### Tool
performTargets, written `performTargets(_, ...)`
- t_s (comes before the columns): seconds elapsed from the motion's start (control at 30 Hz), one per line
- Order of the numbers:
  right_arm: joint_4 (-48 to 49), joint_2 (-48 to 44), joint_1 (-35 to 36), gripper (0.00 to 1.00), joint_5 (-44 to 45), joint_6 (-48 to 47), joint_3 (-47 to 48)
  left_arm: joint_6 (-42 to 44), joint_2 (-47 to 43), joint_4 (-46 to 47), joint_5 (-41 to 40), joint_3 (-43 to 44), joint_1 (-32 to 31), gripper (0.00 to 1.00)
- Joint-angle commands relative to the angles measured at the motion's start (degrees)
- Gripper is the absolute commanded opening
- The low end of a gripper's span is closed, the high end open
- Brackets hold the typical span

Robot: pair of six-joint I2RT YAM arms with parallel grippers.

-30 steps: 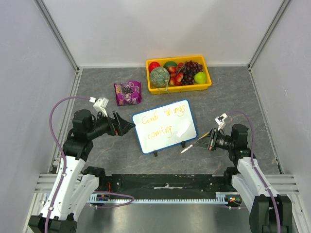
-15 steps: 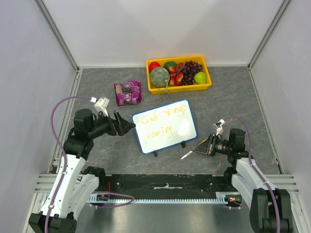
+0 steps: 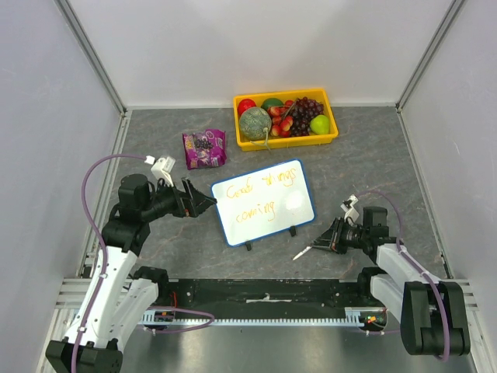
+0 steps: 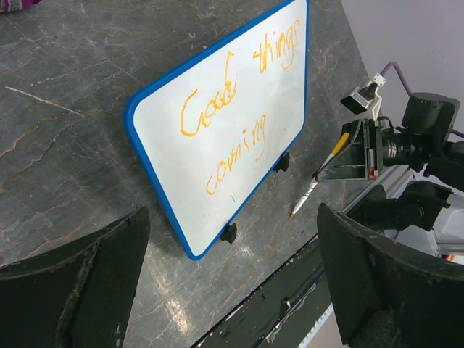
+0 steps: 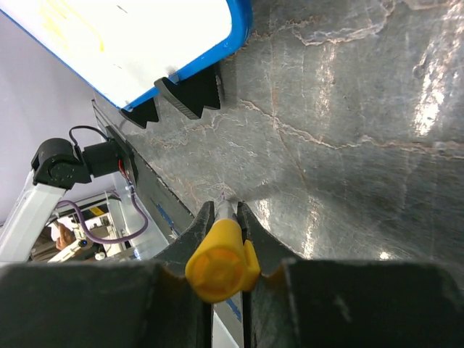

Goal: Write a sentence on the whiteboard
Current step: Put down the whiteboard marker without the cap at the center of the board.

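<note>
The whiteboard (image 3: 289,203) stands tilted on small black feet mid-table, blue-rimmed, and shows again in the left wrist view (image 4: 283,94). The sentence (image 3: 254,197) in orange cursive reads "Good things coming" (image 4: 217,123) in two lines. My right gripper (image 3: 330,238) is low to the board's right, shut on a marker (image 3: 305,250) whose tip points left, close to the table. The marker's yellow cap (image 5: 221,259) sits between the fingers of that gripper (image 5: 226,210). My left gripper (image 3: 203,203) hangs open just left of the board, holding nothing (image 4: 232,214).
A yellow tray (image 3: 287,143) of fruit stands at the back. Left of it lies a purple snack bag (image 3: 204,148). A black rail (image 3: 264,289) runs along the near edge. Side walls close in left and right.
The right gripper has drawn back toward the near edge and sunk lower with the marker, away from the board. The left arm and the board have not moved.
</note>
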Motion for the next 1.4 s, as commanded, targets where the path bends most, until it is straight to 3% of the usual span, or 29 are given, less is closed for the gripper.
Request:
performTargets(0.0, -0.80, -0.24, -0.19, 0.17, 1.62, -1.58, 2.47, 1.56, 0.09, 0.75, -0.38, -0.02, 0.25, 0.99)
performTargets(0.1, -0.80, -1.30, -0.19, 0.26, 1.80, -1.23, 2.73, 1.47, 0.18, 0.75, -0.47, -0.11, 0.16, 0.99)
performTargets(0.23, -0.97, -2.44, -0.28, 0.45, 2.77, -0.52, 3.17, 1.47, 0.18, 0.75, -0.64, -0.20, 0.16, 0.99)
performTargets(0.37, -1.15, -3.49, -0.19, 0.57, 3.82, -0.08, 4.05, 1.56, 0.70, 0.75, -0.56, -0.11, 0.16, 0.99)
performTargets(0.77, -2.64, -7.28, -0.19, 0.72, 4.26, -0.52, 6.69, 1.30, 0.26, 0.93, -0.55, -0.28, 0.08, 0.99)
performTargets(1.0, -2.47, -8.86, -0.19, 0.92, 5.05, -0.87, 7.57, 1.38, 0.88, 0.93, -0.20, -0.28, 0.16, 1.00)
performTargets(1.13, -2.38, -9.47, -0.19, 0.97, 6.54, -0.79, 8.19, 1.30, 1.14, 1.10, 0.32, -0.37, 0.08, 1.00)
performTargets(1.37, -0.80, -7.72, -0.19, 0.98, 8.57, -0.87, 9.15, 1.21, 1.32, 1.45, 0.85, -0.72, 0.08, 1.00)
